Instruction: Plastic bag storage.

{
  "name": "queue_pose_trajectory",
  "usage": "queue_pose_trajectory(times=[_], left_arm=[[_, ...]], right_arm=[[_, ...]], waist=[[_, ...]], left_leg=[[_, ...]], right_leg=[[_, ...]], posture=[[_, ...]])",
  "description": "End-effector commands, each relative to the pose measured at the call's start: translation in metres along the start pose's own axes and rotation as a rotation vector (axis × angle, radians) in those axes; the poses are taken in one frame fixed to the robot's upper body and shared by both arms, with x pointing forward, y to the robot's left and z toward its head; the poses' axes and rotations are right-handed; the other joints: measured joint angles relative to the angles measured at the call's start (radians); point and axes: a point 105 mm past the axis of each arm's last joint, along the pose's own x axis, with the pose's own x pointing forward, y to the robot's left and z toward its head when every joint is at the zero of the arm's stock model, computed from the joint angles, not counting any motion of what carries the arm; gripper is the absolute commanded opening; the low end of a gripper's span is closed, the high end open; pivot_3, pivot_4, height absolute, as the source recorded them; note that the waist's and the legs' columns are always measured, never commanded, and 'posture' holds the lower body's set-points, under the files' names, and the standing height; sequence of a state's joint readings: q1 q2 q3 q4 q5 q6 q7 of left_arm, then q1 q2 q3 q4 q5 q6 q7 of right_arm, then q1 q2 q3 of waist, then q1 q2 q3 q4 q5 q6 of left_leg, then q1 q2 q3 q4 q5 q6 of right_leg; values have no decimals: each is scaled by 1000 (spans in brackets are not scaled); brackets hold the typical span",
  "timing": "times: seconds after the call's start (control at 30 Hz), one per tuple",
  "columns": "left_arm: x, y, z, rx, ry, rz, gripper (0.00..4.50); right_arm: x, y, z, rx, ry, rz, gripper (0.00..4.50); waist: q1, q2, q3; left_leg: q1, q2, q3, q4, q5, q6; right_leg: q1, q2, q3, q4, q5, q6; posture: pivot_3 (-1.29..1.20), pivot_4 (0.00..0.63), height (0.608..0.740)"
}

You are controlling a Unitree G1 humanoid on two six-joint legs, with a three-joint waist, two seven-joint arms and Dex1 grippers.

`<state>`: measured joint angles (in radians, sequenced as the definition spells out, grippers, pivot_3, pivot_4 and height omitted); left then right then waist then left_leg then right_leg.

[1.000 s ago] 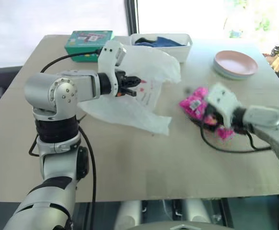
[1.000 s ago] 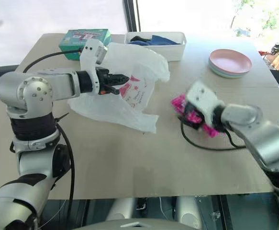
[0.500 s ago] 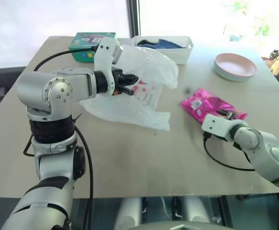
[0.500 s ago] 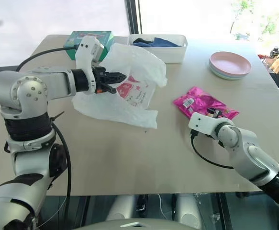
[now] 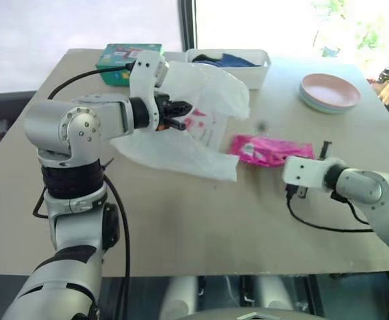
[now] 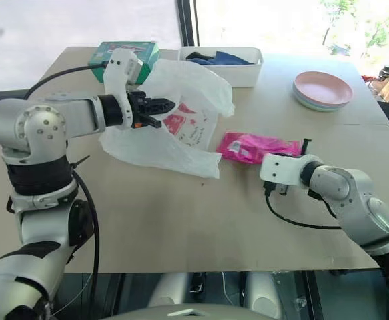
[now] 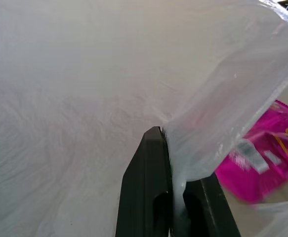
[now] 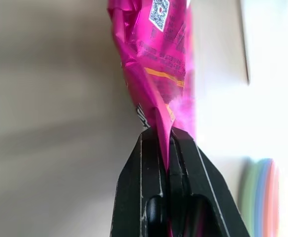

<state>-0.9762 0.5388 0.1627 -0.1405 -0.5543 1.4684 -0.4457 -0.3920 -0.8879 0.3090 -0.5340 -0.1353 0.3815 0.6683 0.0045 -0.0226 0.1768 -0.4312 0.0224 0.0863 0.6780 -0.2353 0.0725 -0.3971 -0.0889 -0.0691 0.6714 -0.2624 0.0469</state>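
The plastic bag [image 5: 204,137], thin and translucent white with pink print, hangs from my left gripper [image 5: 183,115], which is shut on its upper edge above the table [image 5: 181,227]. The bag's lower part drapes on the tabletop. In the left wrist view the film is pinched between the black fingers [image 7: 151,168]. My right gripper [image 5: 312,152] is shut on the end of a shiny pink snack packet [image 5: 267,149], which it holds just right of the bag's opening. The right wrist view shows the packet [image 8: 158,54] clamped between that gripper's fingers [image 8: 139,173].
At the back of the table are a green box [image 5: 129,55], a white tub [image 5: 251,68] holding blue cloth, and a stack of pink plates [image 5: 329,91] at the back right. A black cable [image 5: 314,225] loops under my right wrist.
My right gripper has shut on the pink packet and carried it left, toward the bag. The left gripper and the bag have kept still.
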Motion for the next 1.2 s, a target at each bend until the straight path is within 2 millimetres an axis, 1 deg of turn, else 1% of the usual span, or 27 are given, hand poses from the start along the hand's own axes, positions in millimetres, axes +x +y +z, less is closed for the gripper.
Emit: queue_pose_trajectory(times=[0.03, 0.17, 0.2, 0.27, 0.4, 0.47, 0.57, 0.67, 0.73, 0.83, 0.9, 0.97, 1.2], left_arm=[[-7, -3, 16, 46, -47, -9, 0], [-10, -1, 14, 49, -35, -9, 0], [-11, -1, 13, 48, -33, -9, 0], [-13, 1, 13, 51, -31, -1, 0], [-19, 1, 11, 42, -18, -6, 0], [-21, 7, 8, 39, -6, 23, 0], [-22, 16, 7, 39, -1, 68, 0], [-21, 14, 7, 47, 2, 55, 0], [-19, 13, 6, 54, 9, 49, 0], [-16, 8, 9, 50, 0, 16, 0], [-16, 4, 11, 54, 1, -5, 0], [-15, 2, 11, 62, 7, -9, 0], [-18, 3, 11, 57, 8, -9, 0]], right_arm=[[-4, -22, 28, -37, -107, -76, 83], [6, -29, 38, -35, -152, -117, 83], [7, -31, 38, -34, -154, -129, 83], [8, -43, 37, -13, -151, -189, 83], [6, -57, 33, -16, -139, -260, 83], [2, -59, 30, -16, -136, -262, 83], [-6, -56, 26, -17, -133, -244, 83], [-13, -57, 27, -3, -146, -245, 83], [-16, -61, 29, 7, -156, -264, 83], [-13, -65, 33, 21, -165, -288, 83], [-2, -61, 39, 29, -183, -288, 83], [5, -59, 47, 41, -206, -290, 83], [5, -68, 57, 58, -243, -323, 83]], waist=[[1, 0, 0], [9, -1, 0], [9, 0, 0], [8, 0, 0], [8, 0, 0], [7, 0, 1], [9, 0, 1], [8, 0, 1], [7, 0, 1], [6, 0, 1], [5, 0, 1], [4, 0, 1], [7, 0, 1]], left_leg=[[0, 0, 0, 0, 0, 0], [-1, 0, -1, 0, 0, 0], [-1, 0, -1, 0, 0, 0], [-1, -1, -1, 0, 0, 0], [-1, -1, -1, 0, 0, 0], [-1, 0, -1, 0, 0, 0], [-1, 0, -1, 0, 0, 0], [-1, -1, -1, 0, 0, 0], [-1, 0, -1, 0, 0, 0], [-1, 0, -1, 0, 0, 0], [-1, 0, -1, 0, 0, 0], [0, 0, 0, 0, 0, 0], [-1, -1, 0, 0, 0, 0]], right_leg=[[0, 0, 0, 0, 0, 0], [0, 0, -1, -1, 0, 0], [0, 0, -1, -1, 0, 0], [0, 0, -2, -1, 0, 0], [0, 0, -3, -1, 0, 0], [0, 0, -3, -1, 0, 0], [0, 0, -3, -1, 0, 0], [0, 0, -3, -1, 0, 0], [0, 0, -3, -1, 0, 0], [0, 0, -3, -1, 0, 0], [0, 0, -3, -1, 0, 0], [0, 1, -3, 0, 0, 0], [0, 0, -4, 0, 0, 0]], posture=[[0, 150, 740], [0, 150, 740], [0, 150, 740], [0, 150, 740], [0, 150, 740], [0, 150, 740], [0, 150, 740], [0, 150, 740], [0, 150, 740], [0, 150, 740], [0, 150, 740], [0, 150, 740], [0, 150, 740]])
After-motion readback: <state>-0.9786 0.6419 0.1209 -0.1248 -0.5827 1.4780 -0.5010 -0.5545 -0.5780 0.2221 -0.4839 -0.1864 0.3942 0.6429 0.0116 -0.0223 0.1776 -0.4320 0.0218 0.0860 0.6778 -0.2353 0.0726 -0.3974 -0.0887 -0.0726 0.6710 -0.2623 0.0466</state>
